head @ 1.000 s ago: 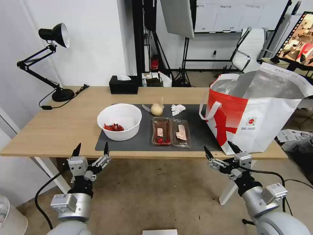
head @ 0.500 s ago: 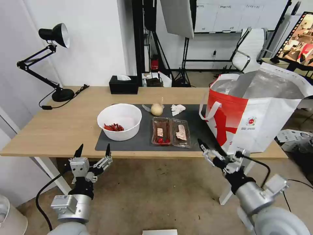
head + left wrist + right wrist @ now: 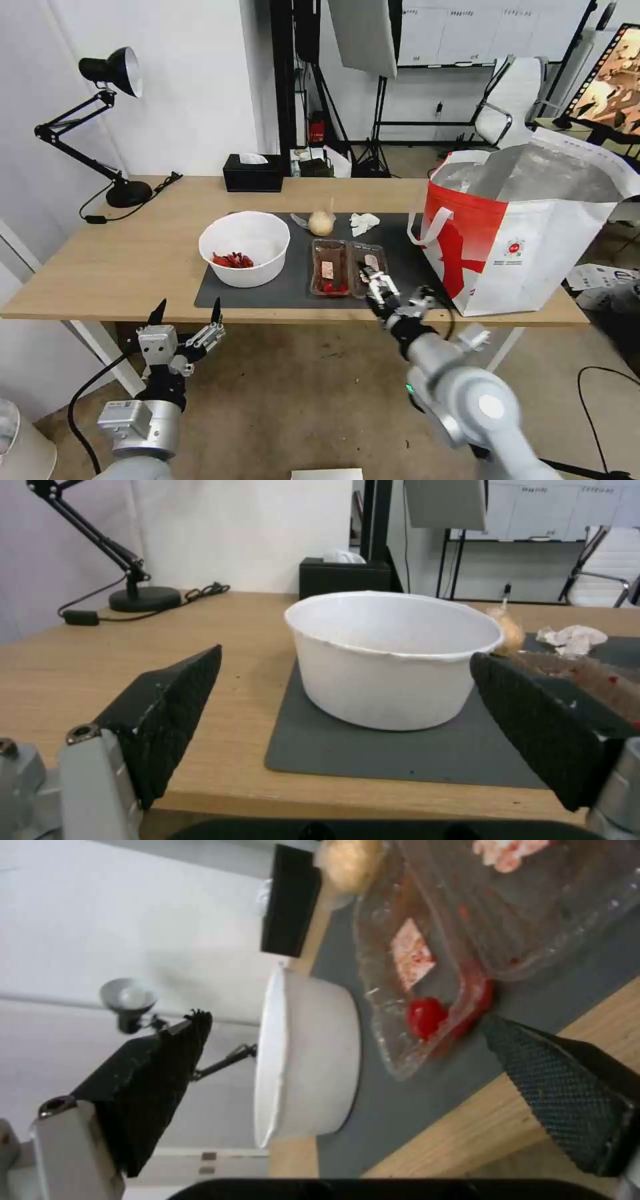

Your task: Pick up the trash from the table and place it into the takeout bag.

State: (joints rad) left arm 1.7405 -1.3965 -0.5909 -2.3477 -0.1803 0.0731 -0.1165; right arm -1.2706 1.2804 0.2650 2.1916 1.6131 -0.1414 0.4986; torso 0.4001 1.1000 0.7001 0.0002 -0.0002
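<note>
Nearest, the left gripper (image 3: 187,315) is held raised in front of the table's (image 3: 120,267) near edge, fingers spread wide and empty; judging by its level aim at the white bowl (image 3: 245,248), it is parked with a clear line to that piece of trash rather than working.

Just beyond, the right gripper (image 3: 377,285) reaches over the near edge of the dark mat (image 3: 293,287), turned on its side, probably so that its fingers can take the thin wall of the clear tray (image 3: 349,268) edgeways. Its fingers (image 3: 553,1090) stand well apart and hold nothing. In the right wrist view the tray's (image 3: 467,940) near corner, with a red scrap in it, lies between the two fingers but not yet touching either; one finger sits over the wood edge just beside the tray, the other is off toward the bowl (image 3: 303,1060).

Farther back on the mat lie the beige lump (image 3: 321,223) and the crumpled tissue (image 3: 364,222), near each other and apart from the tray. The takeout bag (image 3: 527,247) stands upright at the table's right end with its foil-lined mouth open, likely placed so that the right arm has a short carry. A black tissue box (image 3: 253,173) and a desk lamp (image 3: 100,127) sit along the far side.
</note>
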